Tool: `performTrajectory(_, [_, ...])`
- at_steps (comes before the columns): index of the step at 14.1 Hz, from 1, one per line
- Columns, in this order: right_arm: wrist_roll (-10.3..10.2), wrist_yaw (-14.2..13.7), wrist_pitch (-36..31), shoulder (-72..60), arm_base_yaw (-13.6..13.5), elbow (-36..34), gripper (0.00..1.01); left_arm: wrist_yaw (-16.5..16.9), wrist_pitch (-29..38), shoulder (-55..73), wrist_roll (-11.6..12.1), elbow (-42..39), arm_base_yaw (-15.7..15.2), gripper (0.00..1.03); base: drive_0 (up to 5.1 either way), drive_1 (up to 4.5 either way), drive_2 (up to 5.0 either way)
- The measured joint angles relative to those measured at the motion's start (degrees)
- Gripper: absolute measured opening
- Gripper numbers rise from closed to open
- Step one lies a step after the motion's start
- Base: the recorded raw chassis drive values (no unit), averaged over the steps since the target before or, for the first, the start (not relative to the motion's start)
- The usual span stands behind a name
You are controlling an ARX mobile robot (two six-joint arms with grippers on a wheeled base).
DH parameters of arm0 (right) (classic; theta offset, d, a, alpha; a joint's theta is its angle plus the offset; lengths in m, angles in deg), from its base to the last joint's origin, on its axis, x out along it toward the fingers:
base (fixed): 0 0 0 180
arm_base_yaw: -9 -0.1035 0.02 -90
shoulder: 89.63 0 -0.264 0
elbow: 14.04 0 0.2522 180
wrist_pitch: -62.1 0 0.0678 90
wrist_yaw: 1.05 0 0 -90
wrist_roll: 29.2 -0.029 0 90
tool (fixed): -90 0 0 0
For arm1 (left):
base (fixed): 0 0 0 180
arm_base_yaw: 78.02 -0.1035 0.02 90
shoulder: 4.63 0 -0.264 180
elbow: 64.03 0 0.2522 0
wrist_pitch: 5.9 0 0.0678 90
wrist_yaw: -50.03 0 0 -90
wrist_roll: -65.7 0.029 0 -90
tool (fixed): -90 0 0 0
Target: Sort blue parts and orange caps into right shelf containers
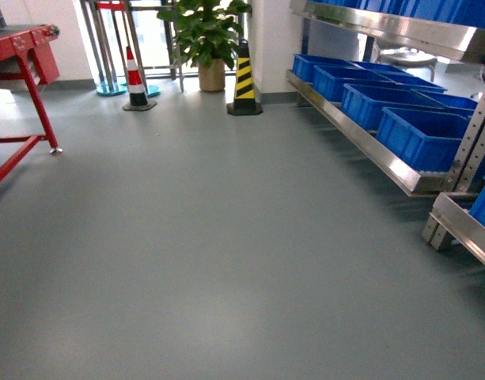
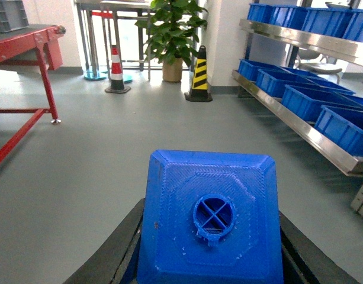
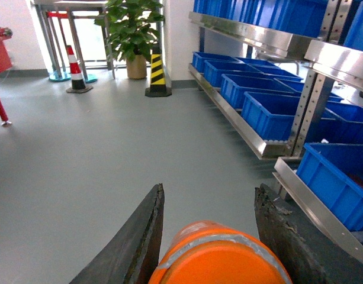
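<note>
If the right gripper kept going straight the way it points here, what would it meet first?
Nothing close: the right gripper, shut on the orange cap, points across bare grey floor. Roughly in line, far off, stands the yellow-black cone; the shelf lies to the right of that line. Depth is uncertain.

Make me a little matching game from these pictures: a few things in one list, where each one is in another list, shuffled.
Things:
1. blue part
2. orange cap
3. yellow-and-black cone
4. potted plant

Places:
A. on the floor beside the near end of the shelf
B. in the right gripper
C. against the back wall, between the two cones
D. in the left gripper

Pairs: 1-D, 2-B, 3-A, 4-C
</note>
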Motion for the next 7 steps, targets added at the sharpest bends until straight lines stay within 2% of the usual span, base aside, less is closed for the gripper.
performTrajectory(7, [0.0,0.0,0.0,0.0,0.0,0.0,0.41,0.0,0.0,0.0,0.0,0.0,0.0,0.45,-1.5,-1.54,-1.5])
